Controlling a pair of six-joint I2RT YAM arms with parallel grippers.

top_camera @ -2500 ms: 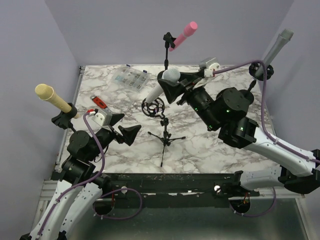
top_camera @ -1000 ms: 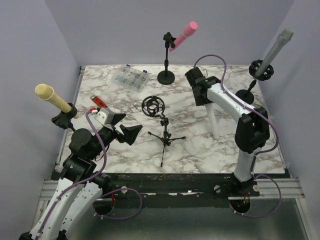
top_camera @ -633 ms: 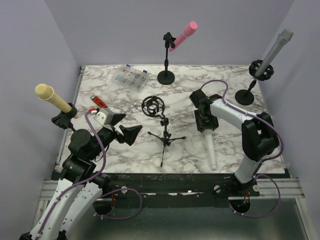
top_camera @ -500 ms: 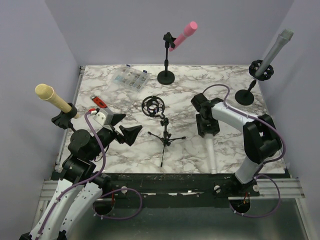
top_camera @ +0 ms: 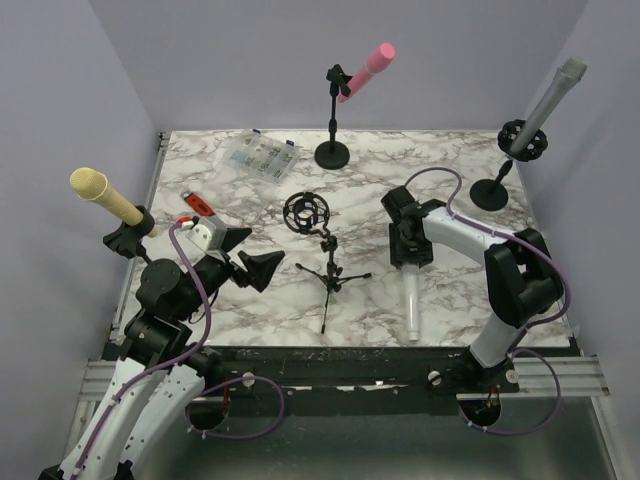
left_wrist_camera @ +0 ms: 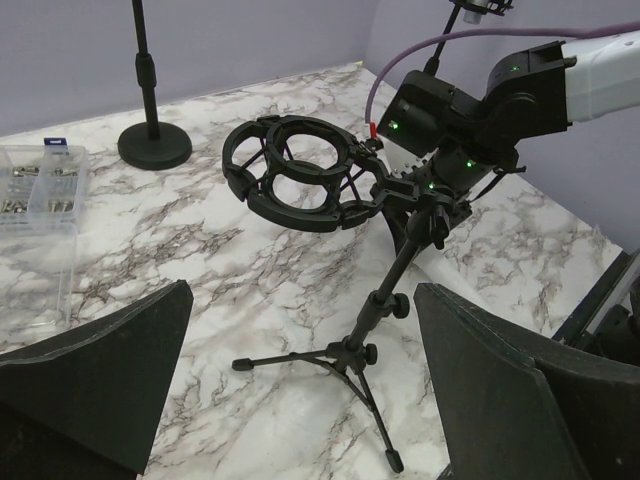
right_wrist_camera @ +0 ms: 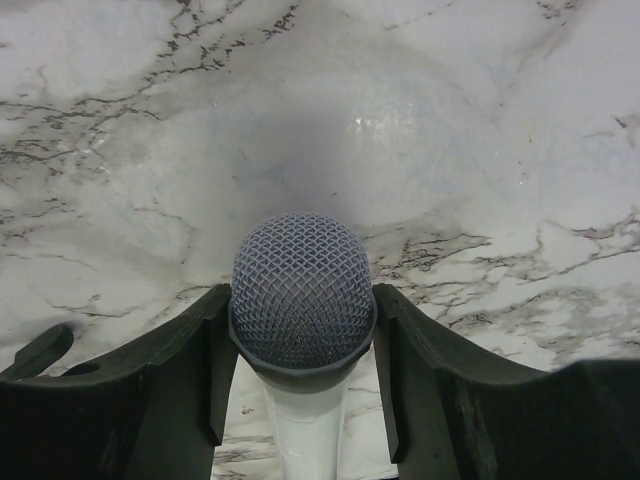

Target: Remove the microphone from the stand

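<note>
Right of the stand [top_camera: 327, 262], microphone [top_camera: 411, 305]: out of the mount, white body low over the table [top_camera: 250, 190], tail pointing away from the stand toward the near edge. Contact with the marble cannot be confirmed.
Shock mount [top_camera: 307, 212]: empty ring atop the stand. Removal judged done, set-down outstanding.
Risk, grip: right gripper [top_camera: 409, 250] is clamped at the mesh head [right_wrist_camera: 302, 290], its fingers [right_wrist_camera: 190, 345] pressing the round collar from both sides. A hard, rounded surface gives little purchase. The long body hanging off one end could pivot or slip out if the wrist swings.
Risk, release: a cylindrical body on smooth marble is likely to roll. The tail lies about level with the stand's nearest foot, close to the front edge, so a release with any tilt could send it off the table.
Risk, stand: tripod legs [top_camera: 323, 318] spread toward the right gripper. A sweep toward the stand could clip a leg and topple it.
Right arm [top_camera: 470, 235] pose: folded tight, forearm reaching from its base toward the stand, wrist bent down, gripper on the stand's right and apart from it.
Left arm [top_camera: 160, 300] pose: left gripper [top_camera: 252, 255] hangs on the stand's left, jaws spread wide with nothing between them, aimed at the mount and apart from it.
</note>
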